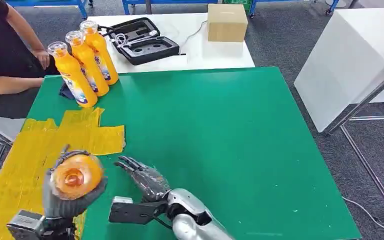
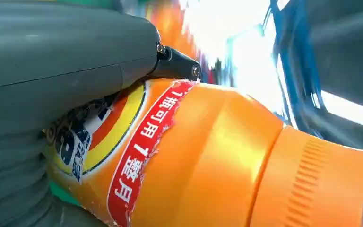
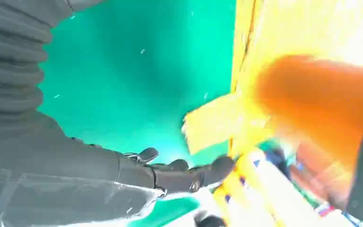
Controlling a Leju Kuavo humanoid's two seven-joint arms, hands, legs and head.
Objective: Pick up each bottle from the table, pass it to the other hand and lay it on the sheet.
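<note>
My left hand (image 1: pixel 65 197) grips an orange bottle (image 1: pixel 76 176) upright above the yellow sheet (image 1: pixel 35 155), its cap pointing up at the head camera. Close up, the left wrist view shows that bottle (image 2: pixel 227 156) with its red label band, and my thumb (image 2: pixel 66 61) pressed on it. My right hand (image 1: pixel 145 179) hangs open just to the right of the bottle, fingers stretched toward it and apart from it. In the right wrist view the fingers (image 3: pixel 179 172) reach toward the blurred orange bottle (image 3: pixel 321 104). Three more orange bottles (image 1: pixel 82 62) stand at the table's far left corner.
A person in a black top (image 1: pixel 2 50) sits at the far left beside the standing bottles. Behind the green table (image 1: pixel 220 140) a white table carries an open black case (image 1: pixel 140 40) and a cardboard box (image 1: pixel 226 22). Another white table (image 1: pixel 350 60) stands right.
</note>
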